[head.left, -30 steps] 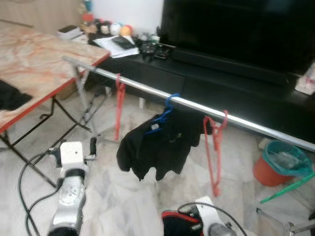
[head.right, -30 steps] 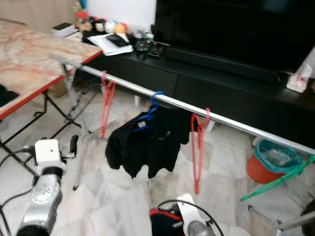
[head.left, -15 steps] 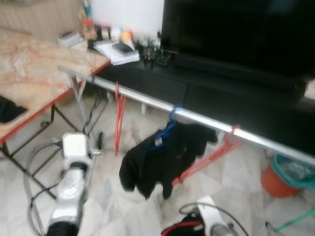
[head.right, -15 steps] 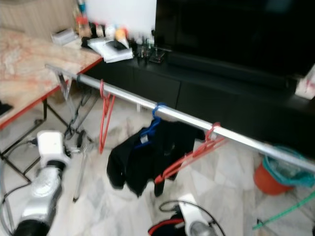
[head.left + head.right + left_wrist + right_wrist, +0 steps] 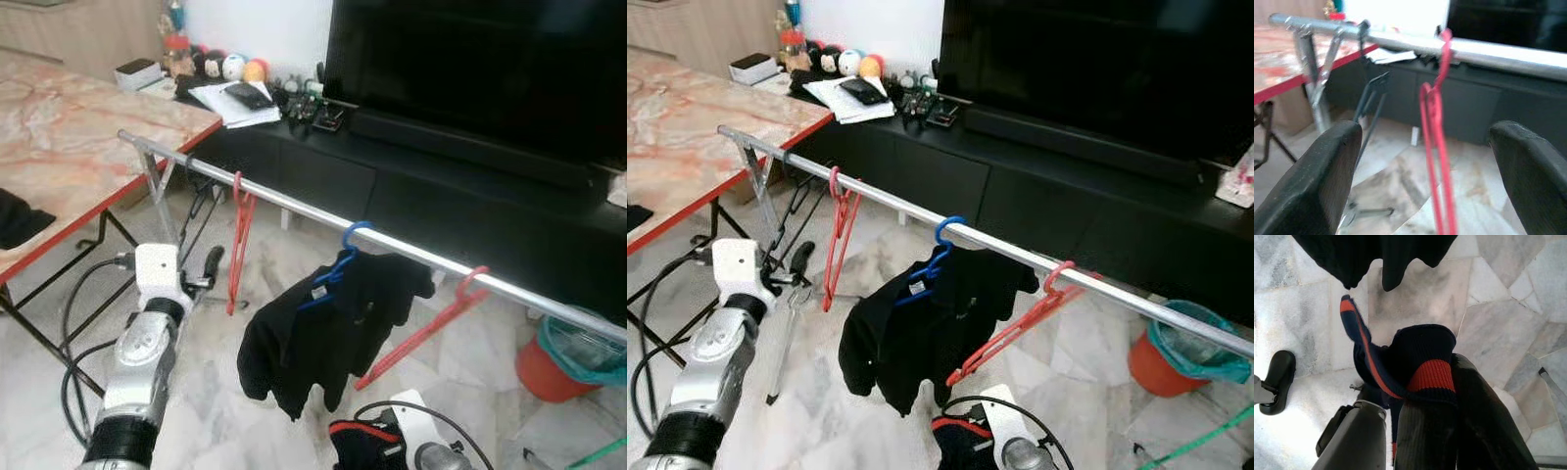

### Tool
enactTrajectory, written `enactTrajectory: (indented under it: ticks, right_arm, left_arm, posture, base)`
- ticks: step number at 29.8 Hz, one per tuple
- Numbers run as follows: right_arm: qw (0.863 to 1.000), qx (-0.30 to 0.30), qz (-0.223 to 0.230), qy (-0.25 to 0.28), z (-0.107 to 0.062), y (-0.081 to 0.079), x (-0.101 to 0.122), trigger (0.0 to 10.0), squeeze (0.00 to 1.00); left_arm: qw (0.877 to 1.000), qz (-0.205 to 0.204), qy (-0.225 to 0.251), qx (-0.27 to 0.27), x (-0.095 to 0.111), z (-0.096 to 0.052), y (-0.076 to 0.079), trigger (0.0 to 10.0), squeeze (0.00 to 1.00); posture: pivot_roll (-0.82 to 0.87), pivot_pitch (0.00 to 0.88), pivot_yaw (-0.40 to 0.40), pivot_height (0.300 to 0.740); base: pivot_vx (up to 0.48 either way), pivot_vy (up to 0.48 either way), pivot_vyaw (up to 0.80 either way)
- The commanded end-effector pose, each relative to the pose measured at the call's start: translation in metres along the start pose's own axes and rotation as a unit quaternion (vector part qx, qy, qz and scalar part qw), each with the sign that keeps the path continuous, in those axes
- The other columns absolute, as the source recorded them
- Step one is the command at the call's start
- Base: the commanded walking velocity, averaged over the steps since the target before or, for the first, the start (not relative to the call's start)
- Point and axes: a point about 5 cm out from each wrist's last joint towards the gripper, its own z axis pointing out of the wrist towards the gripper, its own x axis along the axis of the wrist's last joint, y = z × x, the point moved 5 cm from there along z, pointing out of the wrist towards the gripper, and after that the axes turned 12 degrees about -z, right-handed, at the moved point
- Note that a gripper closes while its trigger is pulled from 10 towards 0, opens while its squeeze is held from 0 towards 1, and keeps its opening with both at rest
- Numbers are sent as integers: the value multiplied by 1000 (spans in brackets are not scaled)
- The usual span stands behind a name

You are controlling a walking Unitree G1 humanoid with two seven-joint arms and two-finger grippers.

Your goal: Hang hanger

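A silver rail (image 5: 294, 204) slants across the room from the table toward the right. A red hanger (image 5: 238, 245) hangs straight down near its left end. In the middle, a blue hanger (image 5: 338, 264) carries a black shirt (image 5: 323, 338). Further right, a second red hanger (image 5: 431, 328) hooks the rail and tilts out, low end toward the shirt. My left gripper (image 5: 201, 274) is open just left of the left red hanger (image 5: 1437, 147), which sits between the black fingers (image 5: 1337, 171) in the wrist view. My right gripper (image 5: 1449, 396), low below the shirt, is shut on a navy cloth with a red stripe (image 5: 1425, 372).
A marble-top folding table with a red edge (image 5: 69, 137) stands at left, and the rail's stand legs (image 5: 162, 196) sit beside it. A black TV cabinet (image 5: 441, 196) runs behind the rail. An orange bucket (image 5: 549, 367) is at right. Cables (image 5: 73, 333) loop from my arms above the marble floor.
The right red hanger has swung from hanging straight to tilting out toward the shirt. My left arm has come forward and up, closer to the left red hanger. The camera shifted slightly.
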Motion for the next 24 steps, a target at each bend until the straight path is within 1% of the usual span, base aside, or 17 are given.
enactTrajectory:
  ticks: [1, 3, 5, 7, 8, 9, 10, 12, 13, 14, 15, 16, 17, 20, 24]
  right_arm:
    - [1000, -9, 6, -2, 0, 5, -1, 10000, 0]
    - [1000, -9, 6, -2, 0, 5, -1, 10000, 0]
    - [1000, -12, 10, -2, 0, 6, -1, 10000, 0]
    - [1000, -18, 17, -3, 0, 8, -2, 10000, 0]
    - [999, -21, 28, -7, 0, 8, -3, 10000, 0]
    - [999, -21, 28, -7, 0, 8, -3, 10000, 0]
    - [998, -29, 51, -17, -1, 11, -7, 10000, 0]
    - [994, -42, 95, -42, -2, 15, -18, 10000, 0]
    - [989, -54, 121, -66, -3, 18, -29, 10000, 0]
    - [987, -57, 127, -77, -4, 19, -34, 10000, 0]
    - [987, -57, 127, -77, -4, 19, -34, 10000, 0]
    - [989, -56, 104, -91, -6, 19, -45, 10000, 0]
    - [989, -60, 93, -101, -8, 20, -54, 10000, 0]
    - [987, -60, 105, -104, -8, 19, -57, 10000, 0]
    - [985, -55, 118, -115, -11, 14, -69, 10000, 0]
  left_arm:
    - [1000, 0, -13, 0, 1, 6, -2, 10000, 0]
    - [1000, 5, -16, 0, 2, 8, -3, 10000, 0]
    - [1000, 6, -9, 3, 8, 13, -4, 10000, 0]
    - [1000, 20, 11, 14, 13, 11, -6, 10000, 0]
    - [999, 36, 22, 16, 14, 7, -6, 10000, 0]
    - [999, 36, 22, 16, 14, 7, -6, 10000, 0]
    - [999, 30, 30, 22, 14, 3, -6, 10000, 0]
    - [998, 37, 34, 27, 12, -2, -6, 10000, 0]
    - [998, 39, 33, 26, 9, -6, -5, 10000, 0]
    - [999, 36, 32, 26, 7, -8, -5, 10000, 0]
    - [999, 36, 32, 26, 7, -8, -5, 10000, 0]
    - [999, 38, 29, 26, 5, -11, -5, 10000, 0]
    - [998, 39, 29, 28, 4, -13, -6, 10000, 0]
    - [998, 37, 31, 31, 4, -14, -7, 10000, 0]
    - [998, 36, 33, 37, 3, -18, -11, 10000, 0]
  posture:
    - [63, 0, -61, 740]
    - [63, 0, -61, 740]
    - [60, 0, -59, 740]
    - [59, 0, -53, 740]
    - [58, 0, -52, 740]
    - [58, 0, -52, 740]
    - [58, 0, -52, 740]
    - [58, 0, -52, 740]
    - [61, 0, -50, 740]
    - [61, 0, -50, 740]
    - [61, 0, -50, 740]
    - [65, 0, -53, 740]
    - [65, 0, -53, 740]
    - [65, 0, -53, 740]
    - [68, 0, -52, 740]
  base:
    - [0, 0, 0]
    - [0, 0, 0]
    - [0, 0, 0]
    - [0, 0, 0]
    - [0, 0, 0]
    - [0, 0, 0]
    - [0, 0, 0]
    - [0, 0, 0]
    - [0, 0, 0]
    - [0, 0, 0]
    - [0, 0, 0]
    - [0, 0, 0]
    - [0, 0, 0]
    - [0, 0, 0]
    - [0, 0, 0]
